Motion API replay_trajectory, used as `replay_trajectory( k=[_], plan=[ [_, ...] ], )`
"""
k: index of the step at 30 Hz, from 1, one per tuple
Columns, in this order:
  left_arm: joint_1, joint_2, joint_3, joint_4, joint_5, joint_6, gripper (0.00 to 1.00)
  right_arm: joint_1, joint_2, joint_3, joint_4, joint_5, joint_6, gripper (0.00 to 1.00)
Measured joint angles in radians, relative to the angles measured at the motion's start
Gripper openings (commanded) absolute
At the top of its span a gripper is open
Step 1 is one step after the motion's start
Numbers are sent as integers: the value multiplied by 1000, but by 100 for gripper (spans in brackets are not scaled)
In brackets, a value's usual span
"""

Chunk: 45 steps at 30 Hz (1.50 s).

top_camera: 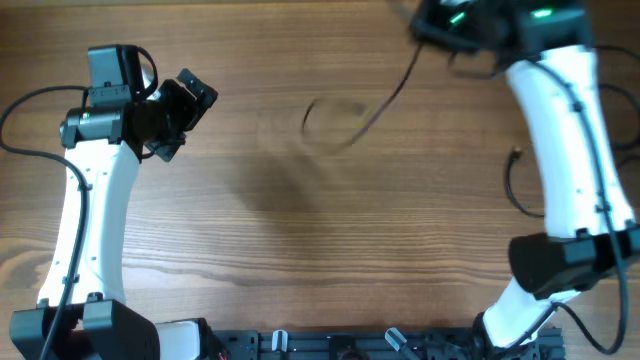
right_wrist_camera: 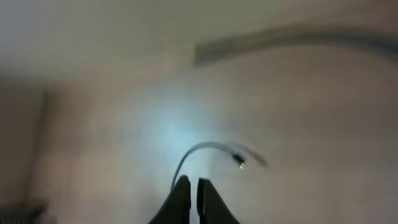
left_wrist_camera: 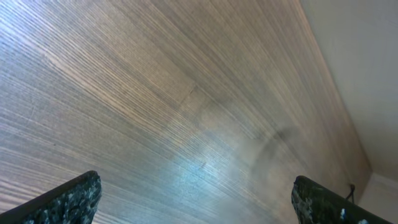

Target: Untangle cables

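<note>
Thin black flexible cable point(top_camera: 390, 93) hangs from the right claw point(right_wrist_camera: 189, 191), which is clenched on it close to its small plug end point(right_wrist_camera: 239, 160). From that claw the cord slants toward the middle of the brown wooden bench point(top_camera: 250, 250), ending in a blurred loose loop point(top_camera: 330, 122). Left claw point(top_camera: 188, 100), spread wide and empty, sits about as far from the loop as the right claw, so neither arm is clearly nearer.

No text, label, brand or number can be read in any view. The white left arm point(top_camera: 95, 205), white right arm point(top_camera: 562, 130) and wooden table point(top_camera: 300, 230) show no legible marking.
</note>
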Motion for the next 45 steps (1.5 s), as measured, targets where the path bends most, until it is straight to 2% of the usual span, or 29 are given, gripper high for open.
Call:
replay_trajectory(
  k=[6,9,10,11,13,14,18,25,29,32,34,35,36,38,41,45],
  plan=[
    [0,0,0,0,0,0,100,-359,30,22,348,113,-25,4],
    [0,0,0,-1,0,0,100,-415,126,32,462,186,-39,4],
    [0,0,0,-1,0,0,100,-428,187,32,482,221,-47,10],
    [0,0,0,0,0,0,100,-433,243,32,491,254,-50,22],
    [0,0,0,-2,0,0,100,-436,345,32,502,299,-82,86],
    [0,0,0,-1,0,0,100,-436,415,31,486,322,-99,100],
    [0,0,0,-2,0,0,100,-436,489,26,379,340,-118,100],
    [0,0,0,-2,0,0,100,-435,405,26,251,213,-160,100],
    [0,0,0,-2,0,0,100,-435,250,29,240,253,-94,100],
    [0,0,0,-1,0,0,100,-436,228,43,14,233,28,100],
    [0,0,0,-1,0,0,100,-436,237,35,-79,235,71,66],
    [0,0,0,-2,0,0,100,-436,238,31,-109,235,61,65],
    [0,0,0,-2,0,0,100,-436,238,31,-122,235,62,67],
    [0,0,0,-1,0,0,100,-436,238,31,-191,211,24,100],
    [0,0,0,-1,0,0,100,-436,238,30,-302,96,-25,100],
    [0,0,0,-2,0,0,100,-441,238,30,-287,-182,-79,99]
  ],
)
